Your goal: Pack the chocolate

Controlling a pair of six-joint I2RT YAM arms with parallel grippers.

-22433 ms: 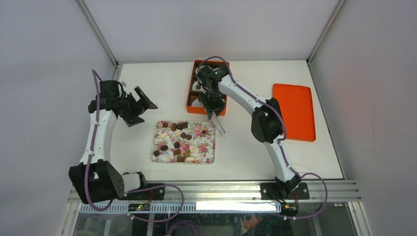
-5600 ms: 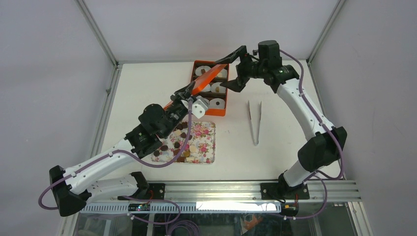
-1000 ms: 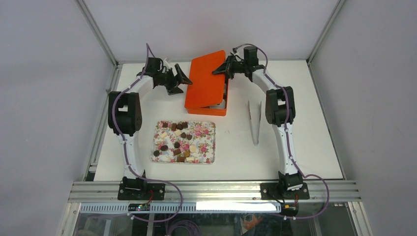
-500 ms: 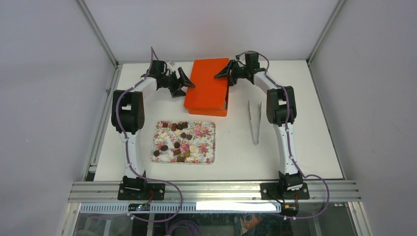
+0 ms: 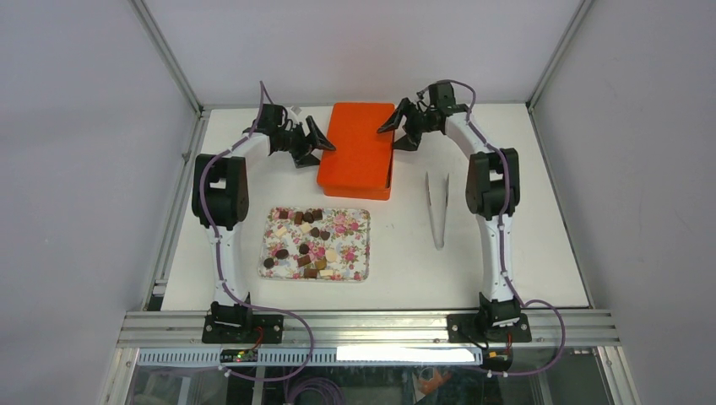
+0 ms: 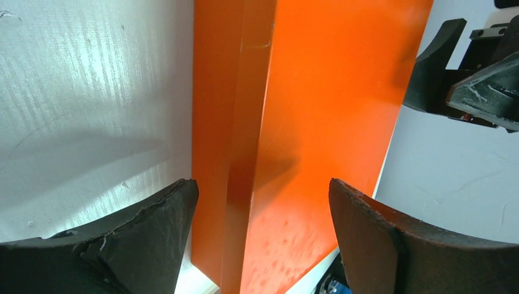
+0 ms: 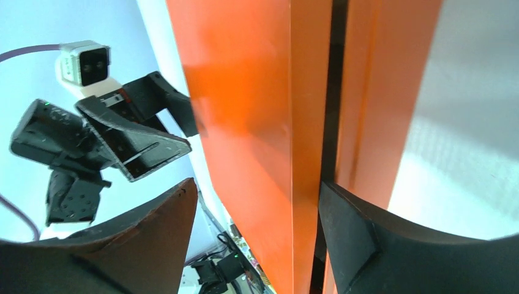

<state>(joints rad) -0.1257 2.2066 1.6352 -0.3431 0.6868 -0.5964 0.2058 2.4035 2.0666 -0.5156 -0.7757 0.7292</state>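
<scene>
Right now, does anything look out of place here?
Yes. The orange lid sits shifted on its box, leaving a dark gap along the right edge, while the chocolates lie unpacked on the floral tray.

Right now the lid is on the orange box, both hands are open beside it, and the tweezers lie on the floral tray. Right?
Not quite: the top external view shows the tweezers on the table, right of the floral tray and apart from it. The rest holds: lid on the orange box, left hand and right hand open beside it.
</scene>
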